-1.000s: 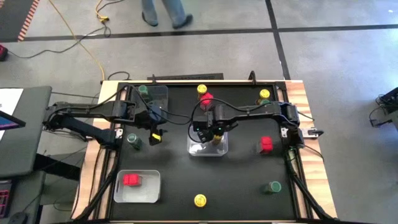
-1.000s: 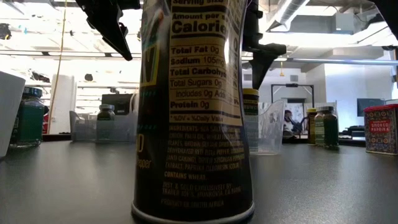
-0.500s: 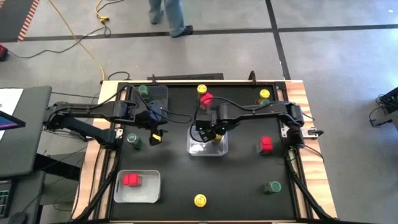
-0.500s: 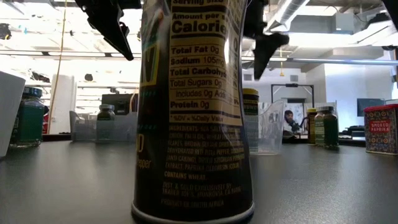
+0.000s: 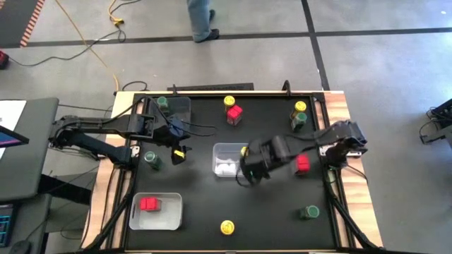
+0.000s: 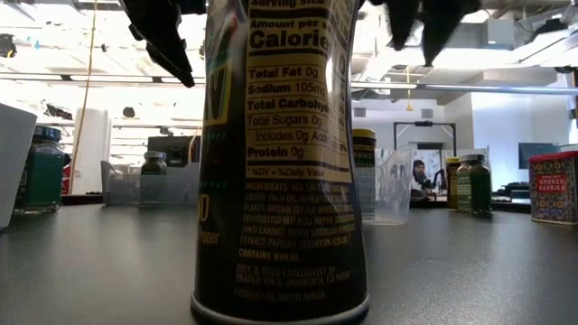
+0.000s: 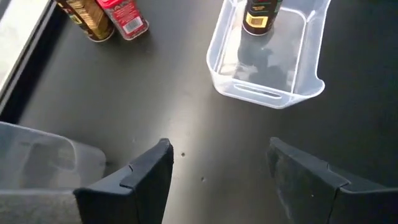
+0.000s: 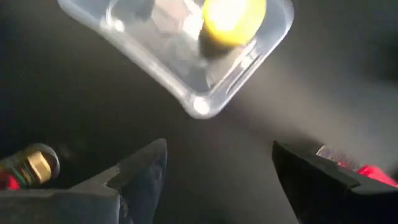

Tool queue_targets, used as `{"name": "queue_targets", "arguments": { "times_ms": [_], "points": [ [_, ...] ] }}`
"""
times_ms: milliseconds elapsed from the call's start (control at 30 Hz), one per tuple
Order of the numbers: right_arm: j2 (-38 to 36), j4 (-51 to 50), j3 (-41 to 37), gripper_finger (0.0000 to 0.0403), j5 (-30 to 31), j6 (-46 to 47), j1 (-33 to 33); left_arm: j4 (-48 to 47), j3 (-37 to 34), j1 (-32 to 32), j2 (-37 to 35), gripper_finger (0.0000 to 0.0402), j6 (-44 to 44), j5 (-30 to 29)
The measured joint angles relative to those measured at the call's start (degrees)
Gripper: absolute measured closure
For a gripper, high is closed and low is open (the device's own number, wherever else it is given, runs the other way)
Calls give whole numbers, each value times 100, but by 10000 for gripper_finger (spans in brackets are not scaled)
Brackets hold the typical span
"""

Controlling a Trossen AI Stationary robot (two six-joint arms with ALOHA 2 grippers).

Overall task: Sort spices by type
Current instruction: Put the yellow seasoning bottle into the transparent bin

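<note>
The clear plastic rectangular bin (image 5: 227,159) at the middle of the black table (image 5: 268,212) holds one round yellow-lidded spice jar (image 8: 231,18), standing at the bin's right end. The right gripper (image 5: 252,173) hangs just off the bin's near right corner, its two dark fingers (image 8: 140,171) spread apart with nothing between them. The left gripper (image 7: 221,180) waits to the left of the bin, jaws parted and empty over bare table.

Beyond the bin, toward the far edge, a yellow-lidded jar (image 5: 229,101) stands touching a squarish red-topped jar (image 5: 234,114). To the bin's far right, a second yellow-lidded jar (image 5: 301,107) stands beside a dark-green-lidded jar (image 5: 297,121). Another red-topped jar (image 5: 302,164) stands right of the bin, just past the right arm.

A second clear bin (image 5: 176,109) at the far left holds a green-lidded jar (image 5: 163,103); another green-lidded jar (image 5: 151,159) stands on the table left of the central bin. A third clear bin (image 5: 169,219) near the front left holds a red-topped jar (image 5: 148,204). Near the front, a yellow-lidded jar (image 5: 227,227) stands alone, close against the low camera and blocking the middle of its sight, and a green-lidded jar (image 5: 311,212) stands toward the front right.

A person's legs (image 5: 201,17) show on the floor beyond the table.
</note>
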Motion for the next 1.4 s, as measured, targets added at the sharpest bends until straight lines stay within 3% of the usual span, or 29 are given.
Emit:
{"name": "queue_targets", "arguments": {
  "times_ms": [167,300,533,800,1100,1400],
  "points": [
    [-27,-6,-596,85,-29,447,626,191,0,-329,0,154,-171,53],
    [-370,287,-1333,85,-50,786,997,730,10,-704,43,154,-537,-283],
    [-1830,1713,-3185,85,159,979,1577,1336,301,-1359,467,154,-955,-762],
    [-3313,3069,-4692,85,666,242,1853,1012,1515,-2038,1810,154,-633,-960],
    [-3786,3980,-5132,85,720,-1358,1671,-65,3381,-2340,3383,154,-1435,-1199],
    [-3786,3978,-5132,85,710,-1707,1658,542,3799,-2330,4151,154,-1991,-954]
  ]
}}
